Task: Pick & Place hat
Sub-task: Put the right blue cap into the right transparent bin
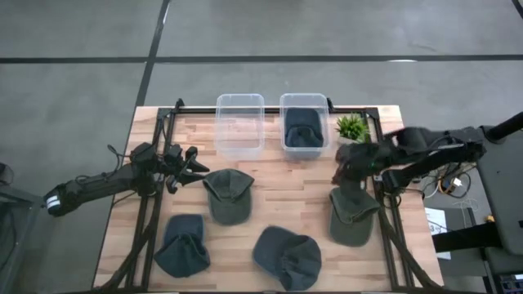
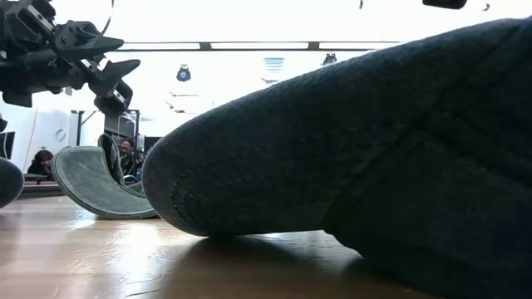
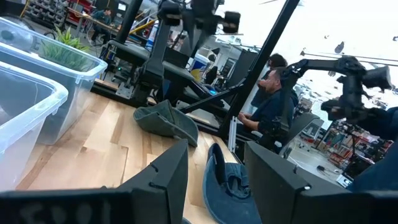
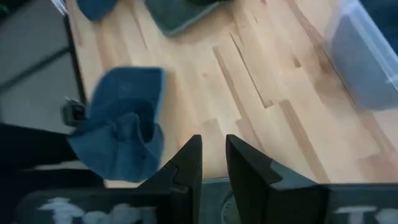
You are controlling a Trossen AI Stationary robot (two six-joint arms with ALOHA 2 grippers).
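Four hats lie crown-down or flat on the wooden table: a green one (image 1: pixel 227 194) left of centre, a blue one (image 1: pixel 182 245) near left, a blue one (image 1: pixel 287 257) near centre, and a green one (image 1: pixel 353 214) on the right. Another dark hat (image 1: pixel 303 131) sits in the right clear bin (image 1: pixel 288 102). My left gripper (image 1: pixel 194 163) hovers open beside the left edge of the centre green hat (image 3: pixel 224 183), raised above the table (image 2: pixel 112 79). My right gripper (image 1: pixel 341 167) hangs just beyond the right green hat's far edge, fingers a narrow gap apart (image 4: pixel 213 142).
An empty clear bin (image 1: pixel 239 122) stands left of the filled one at the far edge, with a small green plant (image 1: pixel 351 126) to their right. Dark frame rails run along both table sides. People sit in the room beyond the table (image 3: pixel 267 99). Bare wood shows at the table's middle.
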